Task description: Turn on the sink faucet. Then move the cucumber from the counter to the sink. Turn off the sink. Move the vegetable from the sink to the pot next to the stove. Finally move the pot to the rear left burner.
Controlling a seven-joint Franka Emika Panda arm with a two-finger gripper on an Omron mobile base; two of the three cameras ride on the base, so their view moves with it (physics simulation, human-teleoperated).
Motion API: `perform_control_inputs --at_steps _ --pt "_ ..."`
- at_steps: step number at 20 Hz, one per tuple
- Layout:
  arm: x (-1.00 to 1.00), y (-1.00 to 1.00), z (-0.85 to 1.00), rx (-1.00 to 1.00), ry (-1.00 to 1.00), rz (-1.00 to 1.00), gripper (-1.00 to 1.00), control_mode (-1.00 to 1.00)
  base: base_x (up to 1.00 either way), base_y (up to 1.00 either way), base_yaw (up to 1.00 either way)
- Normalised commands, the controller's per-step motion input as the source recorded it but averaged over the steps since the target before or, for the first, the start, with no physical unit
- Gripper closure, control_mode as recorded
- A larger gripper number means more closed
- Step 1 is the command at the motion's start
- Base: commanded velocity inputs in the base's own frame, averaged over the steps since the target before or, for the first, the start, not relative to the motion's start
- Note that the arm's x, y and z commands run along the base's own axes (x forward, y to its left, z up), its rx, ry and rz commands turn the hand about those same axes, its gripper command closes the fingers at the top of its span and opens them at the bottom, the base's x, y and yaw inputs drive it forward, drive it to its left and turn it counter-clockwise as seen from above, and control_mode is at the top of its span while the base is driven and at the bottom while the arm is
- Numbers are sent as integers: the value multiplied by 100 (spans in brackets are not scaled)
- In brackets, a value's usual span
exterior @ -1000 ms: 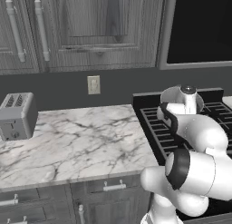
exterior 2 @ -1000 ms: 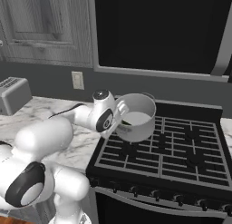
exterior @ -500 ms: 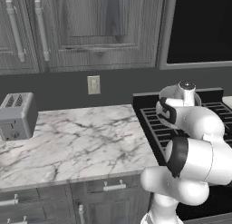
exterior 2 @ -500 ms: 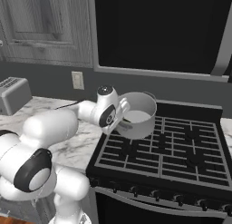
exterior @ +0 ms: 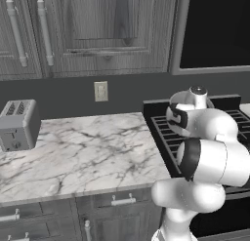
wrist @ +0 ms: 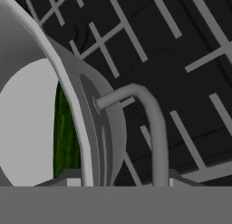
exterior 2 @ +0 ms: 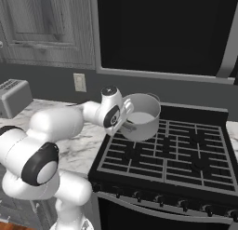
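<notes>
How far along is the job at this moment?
Done: the dark green cucumber already lies inside the round grey metal pot. In hand: the end effector grips the pot's rim by its loop handle, carrying it above the black stove's grates. Left: setting the pot down on the rear left burner.

White arm [exterior: 205, 162] rose from lower right, its bulk covering much of the stove [exterior: 161, 132]; black grates showed just left of it. Marble counter [exterior: 83, 152] ran left from the stove's edge. Grey toaster [exterior: 17, 124] stood at the counter's far left, near the wall. Pale wall outlet [exterior: 101, 90] sat above the counter. Dark wood cabinets [exterior: 97, 30] with long bar handles hung overhead; drawers [exterior: 122, 202] with small handles below the counter edge.
</notes>
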Motion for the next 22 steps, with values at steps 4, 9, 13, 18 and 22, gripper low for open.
perform_control_inputs --at_steps 4,9,13,18,22 --pt "21 0 0 0 0 0 100 -100 0 0 0" --pt "15 0 0 0 0 0 100 -100 0 0 0" --pt "3 0 -2 0 0 0 100 -100 0 0 0" --pt "2 0 -6 0 0 0 100 -100 0 0 0" --pt "3 0 -6 0 0 0 100 -100 0 0 0"
